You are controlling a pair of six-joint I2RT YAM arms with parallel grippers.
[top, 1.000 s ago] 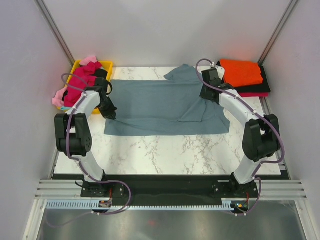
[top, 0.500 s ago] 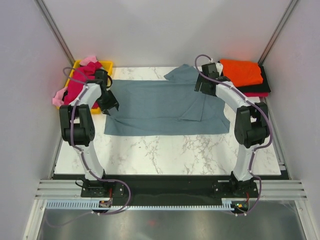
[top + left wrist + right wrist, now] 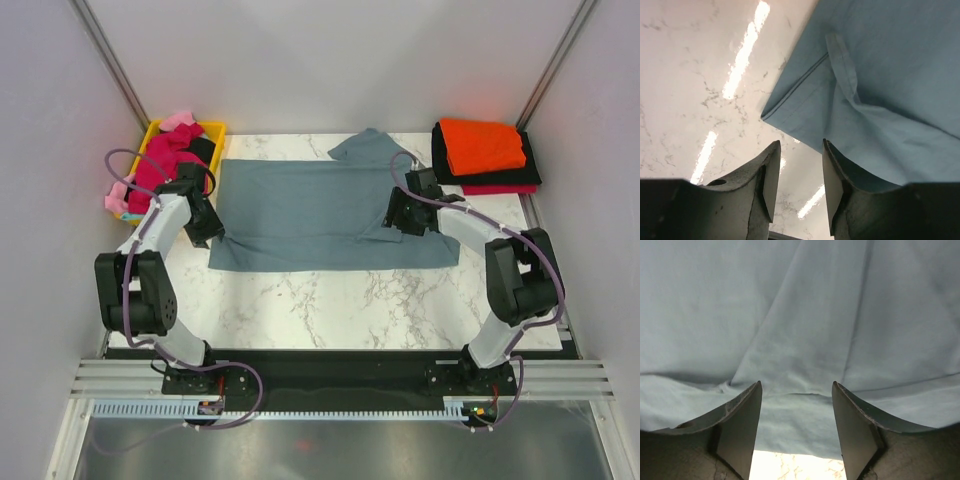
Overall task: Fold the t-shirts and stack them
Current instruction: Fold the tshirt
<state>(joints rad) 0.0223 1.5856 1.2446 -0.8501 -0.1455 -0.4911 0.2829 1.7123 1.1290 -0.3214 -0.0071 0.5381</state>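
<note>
A yellow plastic tray (image 3: 216, 128) of crumpled magenta t-shirts (image 3: 165, 155) sits at the white marble tabletop's (image 3: 330, 300) far left corner. The left gripper (image 3: 800, 145), jaws parted and empty, is at the left edge of the large slate blue-grey t-shirt (image 3: 310, 205), which is spread mid-tabletop. The right gripper (image 3: 797, 385), jaws wide and empty, hovers over its right side. A folded orange t-shirt (image 3: 482, 145) tops the far-right stack.

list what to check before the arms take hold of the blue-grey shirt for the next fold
1. Left gripper open and empty: ok.
2. Right gripper open and empty: ok.
3. Left gripper at the left edge of the blue-grey shirt: ok.
4. Shirt lying flat: not ok, a flap is folded over on its right side.
5. Folded stack tidy: ok.
6. Fingers touching the cloth: cannot tell.
</note>
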